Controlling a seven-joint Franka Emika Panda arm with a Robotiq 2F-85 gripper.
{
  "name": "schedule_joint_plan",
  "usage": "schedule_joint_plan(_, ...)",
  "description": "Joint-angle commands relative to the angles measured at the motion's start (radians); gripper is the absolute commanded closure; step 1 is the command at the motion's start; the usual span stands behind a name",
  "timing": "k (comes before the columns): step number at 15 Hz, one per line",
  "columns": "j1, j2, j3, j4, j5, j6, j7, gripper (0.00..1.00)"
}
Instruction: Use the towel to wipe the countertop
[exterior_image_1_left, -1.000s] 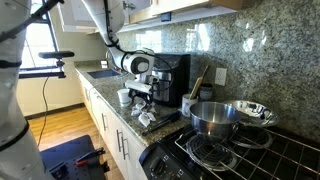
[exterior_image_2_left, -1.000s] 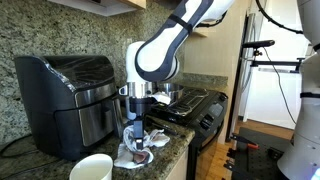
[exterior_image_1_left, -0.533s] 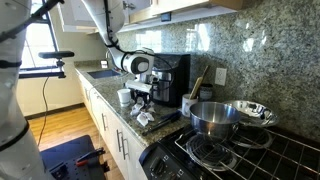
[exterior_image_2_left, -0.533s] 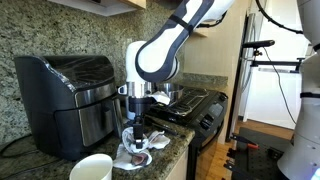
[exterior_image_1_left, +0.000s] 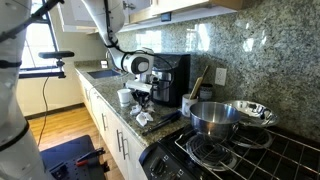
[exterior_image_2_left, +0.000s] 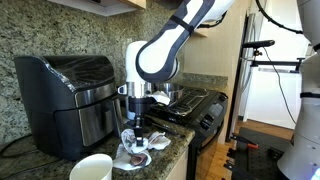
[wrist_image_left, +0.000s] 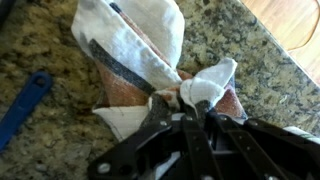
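Note:
A crumpled white towel with dark and reddish stripes lies on the speckled granite countertop. In the wrist view my gripper stands over it with both black fingers drawn together, pinching a raised fold of the cloth. In both exterior views the towel sits near the counter's front edge, with the gripper pointing straight down into it.
A black air fryer stands behind the towel, a white mug beside it. A stove with a steel pot lies along the counter. A blue object lies on the counter near the towel.
The gripper's fingers have closed from wide open onto a fold of the towel. The arm has stayed in place.

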Motion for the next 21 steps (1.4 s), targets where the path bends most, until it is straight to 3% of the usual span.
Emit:
schedule_joint_plan(1,0.007,-0.01,-0.011,-0.003,-0.025,-0.009,0.038,0.97)
schedule_joint_plan(5,0.0,-0.037,-0.015,-0.005,-0.023,-0.053,0.036,0.97)
schedule_joint_plan(17,-0.008,-0.111,-0.121,-0.089,-0.088,-0.063,0.178,0.97)
schedule_joint_plan(21,-0.009,-0.083,-0.111,-0.103,-0.073,-0.083,0.15,0.96)
